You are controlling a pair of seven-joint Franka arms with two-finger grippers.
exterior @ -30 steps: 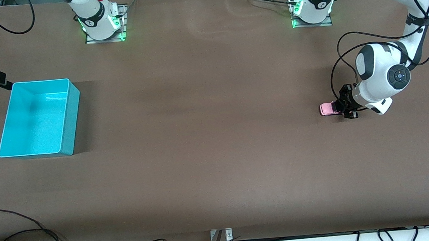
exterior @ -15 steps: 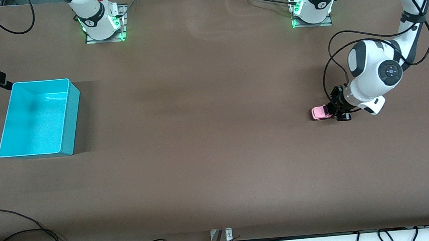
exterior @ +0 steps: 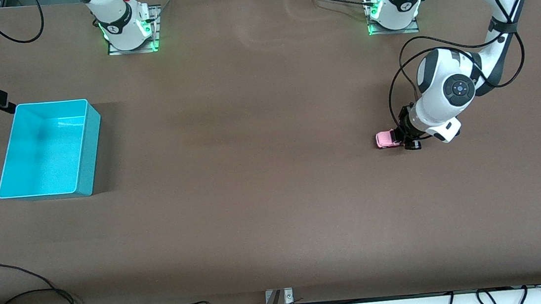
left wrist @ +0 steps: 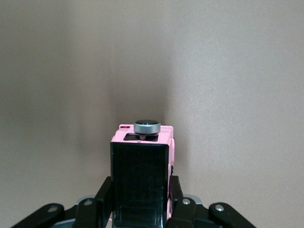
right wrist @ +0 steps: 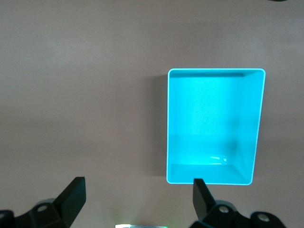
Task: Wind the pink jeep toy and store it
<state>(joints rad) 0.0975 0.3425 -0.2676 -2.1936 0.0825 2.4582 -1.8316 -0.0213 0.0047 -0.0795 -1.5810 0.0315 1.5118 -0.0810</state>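
1. Pink stands out at once against the brown table (exterior: 262, 172): the pink jeep toy (exterior: 386, 139) shows toward the left arm's end, well apart from the teal bin (exterior: 83, 155) at the right arm's end.
2. Whether the jeep's wheels touch the table or ride just above it, I cannot tell from where I stand.
3. The left hand (exterior: 405, 138) comes down from its bent white arm and is clamped on the rear of the jeep, one black finger on each flank.
4. From the left wrist view the grip is plain: the fingers (left wrist: 105, 192) press against the pink sides of the jeep (left wrist: 142, 178), whose flat black roof fills the space between them.
5. A small round silver-rimmed knob (left wrist: 147, 126) shows at the jeep's end away from the hand, above a dark rectangular opening in the pink body.
6. The teal bin is an open rectangular box with nothing visible inside it; its bright floor shows in the right wrist view (right wrist: 256, 123).
7. The right hand (right wrist: 137, 192) hangs high over the table with the bin below it, its two black fingers spread wide with nothing between them; the right arm waits.
8. In the front view, dark hardware shows at the picture's edge just beside the bin's corner nearest the bases.
9. Black cables (exterior: 26, 299) trail along the table edge nearest the front camera.
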